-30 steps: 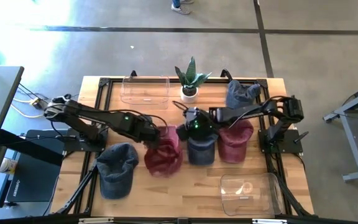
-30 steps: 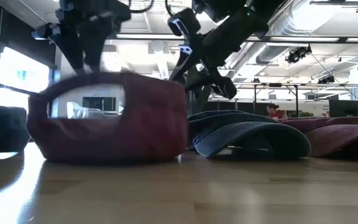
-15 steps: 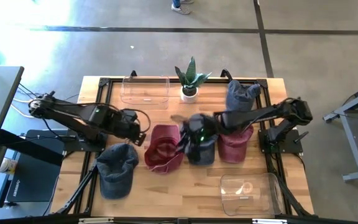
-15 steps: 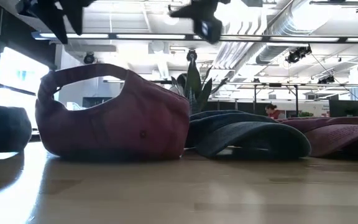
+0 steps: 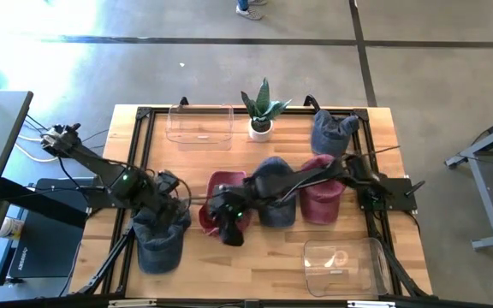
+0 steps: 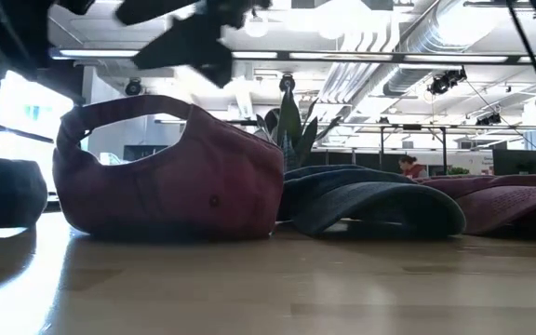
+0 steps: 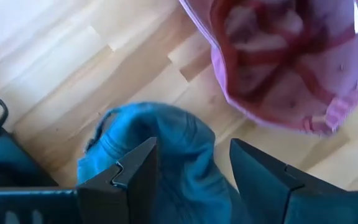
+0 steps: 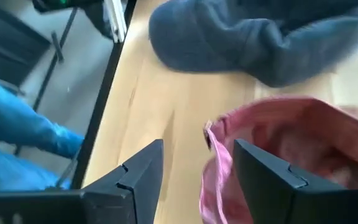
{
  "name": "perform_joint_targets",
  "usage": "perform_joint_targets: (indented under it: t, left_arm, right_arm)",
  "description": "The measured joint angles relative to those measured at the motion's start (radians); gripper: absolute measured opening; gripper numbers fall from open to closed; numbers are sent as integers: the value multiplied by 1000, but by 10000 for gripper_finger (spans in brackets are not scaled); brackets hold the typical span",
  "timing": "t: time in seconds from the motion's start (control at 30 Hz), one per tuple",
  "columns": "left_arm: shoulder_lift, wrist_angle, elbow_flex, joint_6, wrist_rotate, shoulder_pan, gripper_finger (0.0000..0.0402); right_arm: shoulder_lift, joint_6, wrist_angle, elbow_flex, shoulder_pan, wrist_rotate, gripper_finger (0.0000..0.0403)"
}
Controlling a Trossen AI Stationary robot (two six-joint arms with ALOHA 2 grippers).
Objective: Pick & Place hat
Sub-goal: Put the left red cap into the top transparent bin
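A red hat (image 5: 221, 204) rests crown down on the table's middle, its opening up; the low view shows it (image 6: 170, 172) standing alone on the wood. My right gripper (image 5: 227, 231) reaches across from the right and hovers open over its near rim (image 8: 219, 162), touching nothing. My left gripper (image 5: 176, 197) hangs open above a blue hat (image 5: 161, 233) at the near left; in the left wrist view that hat (image 7: 160, 155) lies under the open fingers, with the red hat (image 7: 284, 62) beyond.
A second blue hat (image 5: 272, 192) and another red hat (image 5: 322, 198) lie right of the middle, and one more blue hat (image 5: 332, 128) at the far right. A potted plant (image 5: 261, 120) and a clear box (image 5: 199, 124) stand at the far edge; another clear box (image 5: 345, 261) sits near right.
My left gripper has drawn back from the red hat toward the table's left edge and now stands over the left blue hat. My right gripper has swung from above the middle blue hat leftward to the red hat, rolling as it went. The red hat has settled on the table.
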Motion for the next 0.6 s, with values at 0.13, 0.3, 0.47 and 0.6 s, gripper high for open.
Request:
perform_joint_targets:
  t: [0.13, 0.3, 0.47, 0.6]
  left_arm:
    - [0, 18, -3, -17, -6, -59, 193]
    - [0, 20, -3, -38, -55, -102, 193]
    - [0, 21, -3, -30, -76, -99, 193]
    - [0, 21, -3, -30, -99, -99, 193]
  right_arm:
    - [99, -44, -87, 113, 12, 27, 162]
    - [132, -60, -139, 147, 24, 33, 107]
    - [129, -47, -179, 145, 24, 24, 20]
    - [118, -7, -224, 150, 24, 1, 14]
